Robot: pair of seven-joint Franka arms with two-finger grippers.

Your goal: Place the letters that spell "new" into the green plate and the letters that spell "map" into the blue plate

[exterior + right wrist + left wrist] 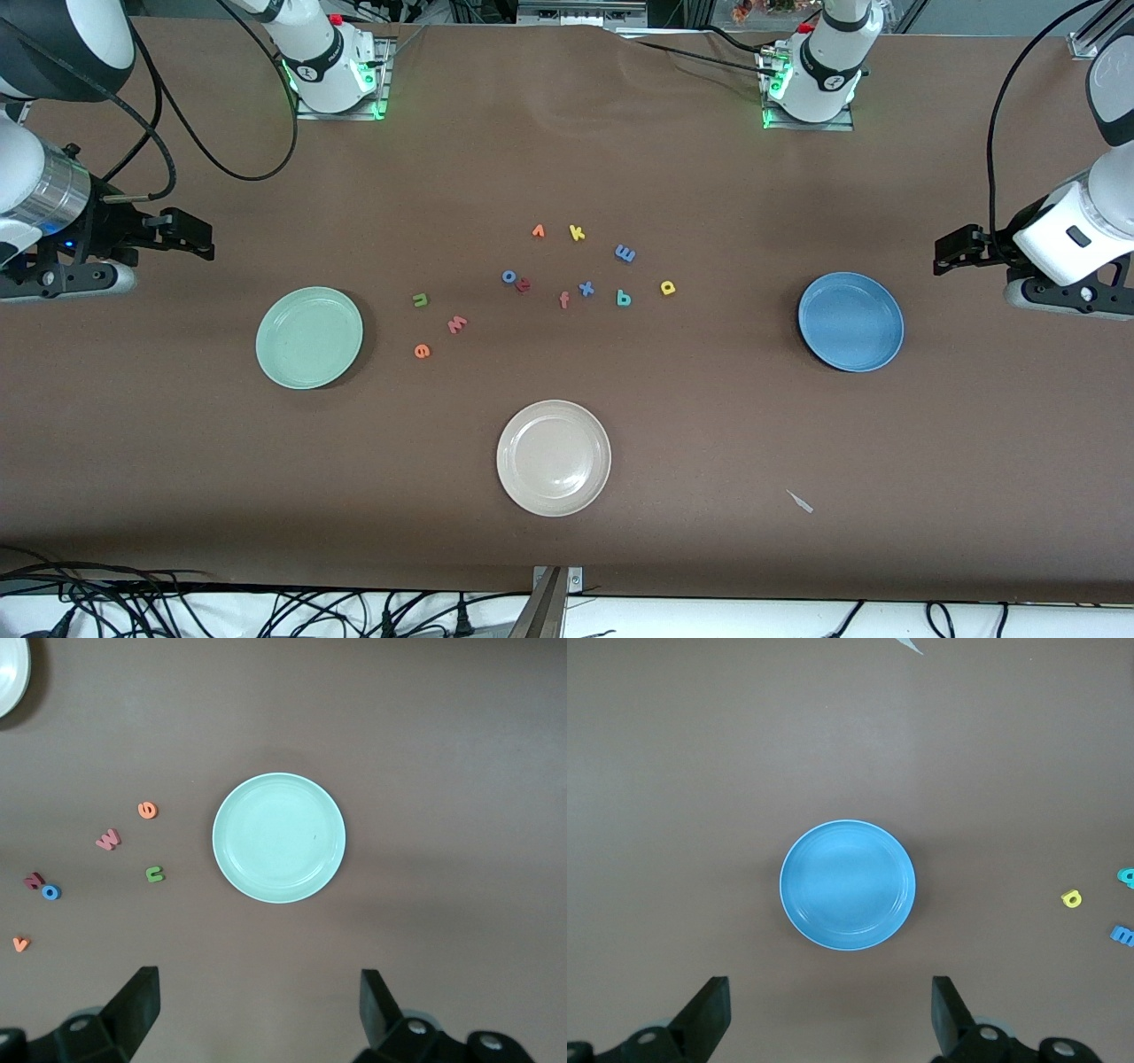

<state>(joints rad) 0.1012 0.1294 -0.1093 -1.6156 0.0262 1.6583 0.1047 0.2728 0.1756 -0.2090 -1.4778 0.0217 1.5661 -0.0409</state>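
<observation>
Green plate [279,837] and blue plate [848,884] each under a raised, wide-spread tool.

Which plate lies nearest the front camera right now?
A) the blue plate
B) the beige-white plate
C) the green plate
B: the beige-white plate lies lowest in the front view, below the green plate and the blue plate.

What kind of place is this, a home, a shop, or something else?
Most likely a robotics lab. Two arm bases are bolted along a table under a brown cover, loose cables run at its edge, and foam letters and three plates, such as the green plate, are set out as test props.
</observation>
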